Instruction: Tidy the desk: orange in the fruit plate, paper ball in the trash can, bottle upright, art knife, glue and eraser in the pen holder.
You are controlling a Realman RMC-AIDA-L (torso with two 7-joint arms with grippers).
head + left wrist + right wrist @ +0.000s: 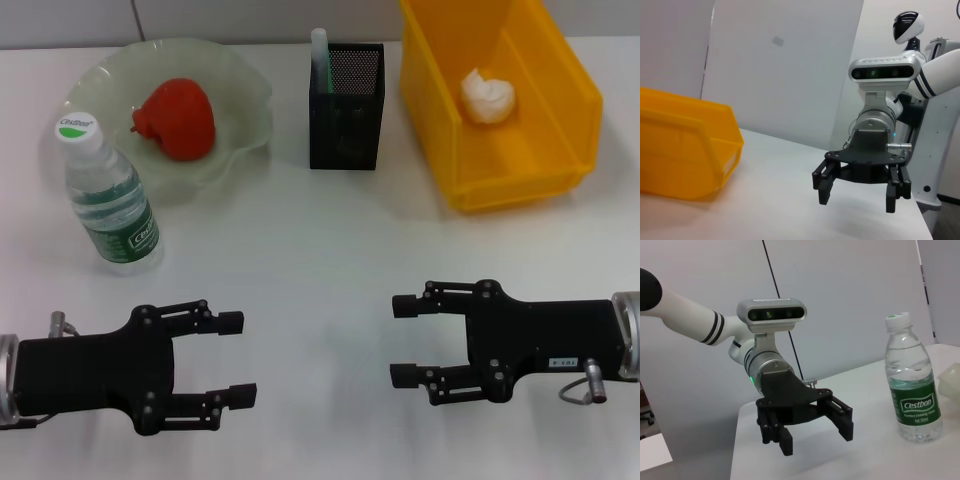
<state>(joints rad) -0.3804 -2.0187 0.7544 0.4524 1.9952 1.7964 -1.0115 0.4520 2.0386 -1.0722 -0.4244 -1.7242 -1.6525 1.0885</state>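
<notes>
A red-orange fruit (pixel 178 120) lies in the pale glass plate (pixel 240 70) at the back left. A clear bottle (pixel 110 195) with a green label stands upright in front of the plate and also shows in the right wrist view (pixel 912 390). A white paper ball (pixel 488 97) lies in the yellow bin (pixel 430 110). A white and green stick (pixel 320 55) pokes out of the black mesh pen holder (pixel 345 120). No knife or eraser shows on the table. My left gripper (pixel 240 358) is open and empty at the front left. My right gripper (pixel 398 340) is open and empty at the front right.
The yellow bin (pixel 680 145) also shows in the left wrist view, with my right gripper (pixel 856 200) beyond it. The right wrist view shows my left gripper (pixel 816 440) and the plate's edge (pixel 950 382). The white table runs between the grippers and the objects.
</notes>
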